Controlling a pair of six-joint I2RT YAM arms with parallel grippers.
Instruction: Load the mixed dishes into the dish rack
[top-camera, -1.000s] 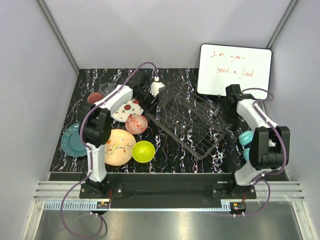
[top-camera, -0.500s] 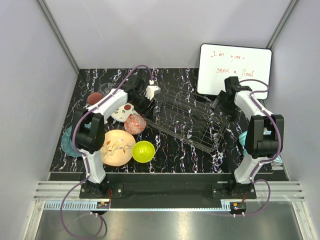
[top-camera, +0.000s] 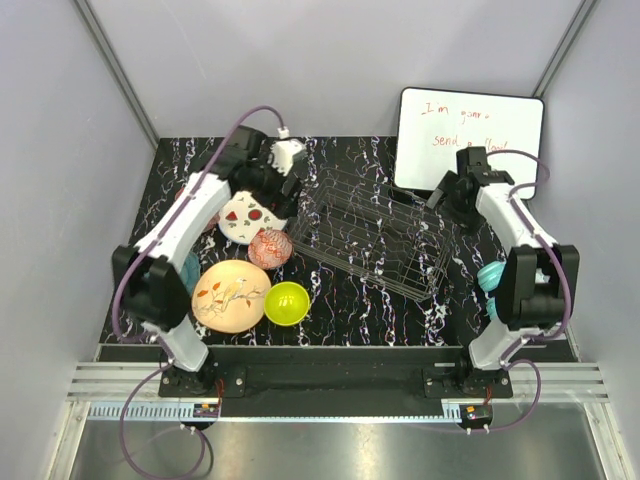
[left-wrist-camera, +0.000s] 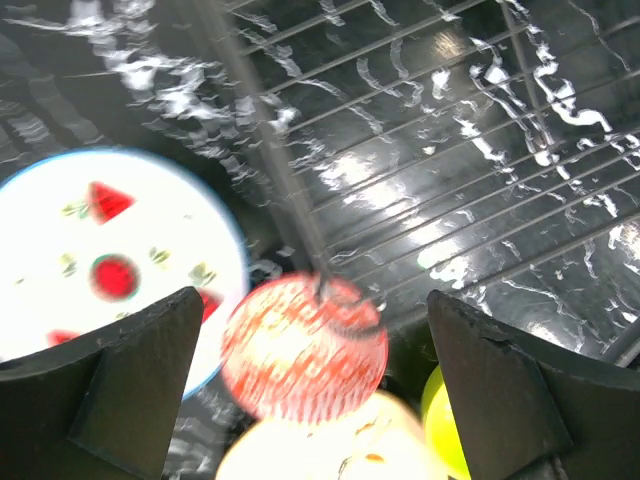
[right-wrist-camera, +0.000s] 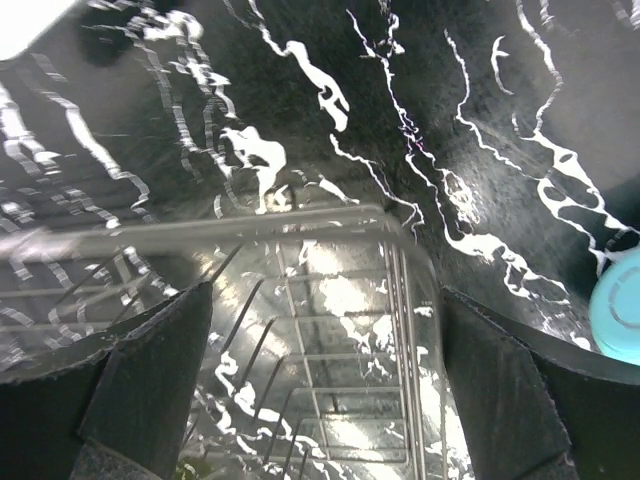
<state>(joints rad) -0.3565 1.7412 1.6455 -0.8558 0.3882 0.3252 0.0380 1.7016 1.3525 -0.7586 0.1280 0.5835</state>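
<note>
Seeing dish rack (top-camera: 372, 232) swung squarer than a second ago.
Holds nothing yet; left gripper (left-wrist-camera: 310, 385) and right gripper (right-wrist-camera: 325, 385) gaping, empty; lime-green bowl (top-camera: 286, 302), red-white patterned bowl (top-camera: 271, 248), rest pending.

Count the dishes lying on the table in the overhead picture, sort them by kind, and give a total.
Plates: 3 (white watermelon plate, peach plate, teal plate, only an edge showing)
Bowls: 4 (red-white patterned bowl, lime-green bowl, two teal bowls)
Cup or bowl: 1 (pink, partly hidden)
Total: 8
</note>
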